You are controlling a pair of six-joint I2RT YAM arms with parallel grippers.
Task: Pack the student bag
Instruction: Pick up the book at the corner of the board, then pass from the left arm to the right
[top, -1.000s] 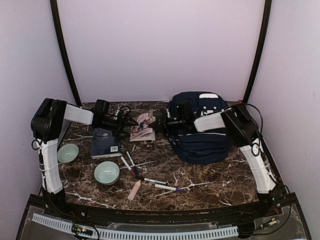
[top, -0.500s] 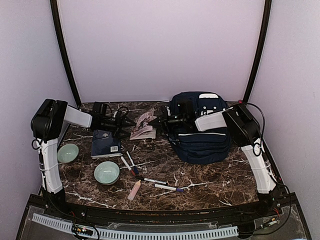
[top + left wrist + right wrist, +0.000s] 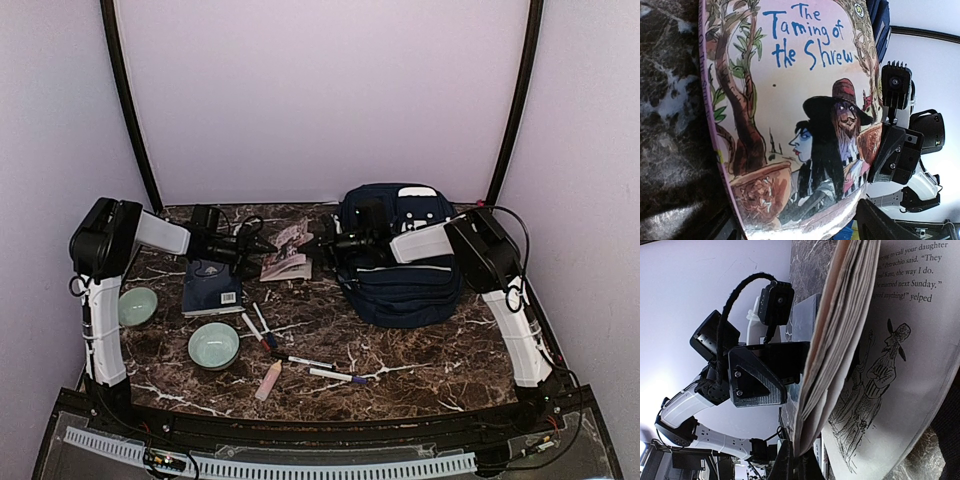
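Top external, storybook [image 3: 287, 255] left of student bag [image 3: 405, 285], pens [image 3: 300, 361], bowls [image 3: 213, 345]

From above and behind the bases we look down on the whole table [image 3: 420, 350]. Our two wrist views face each other, close against the storybook [image 3: 790, 100] between them.

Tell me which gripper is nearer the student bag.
Right. The right gripper is just left of the student bag; the left gripper is farther left, beyond the picture book.
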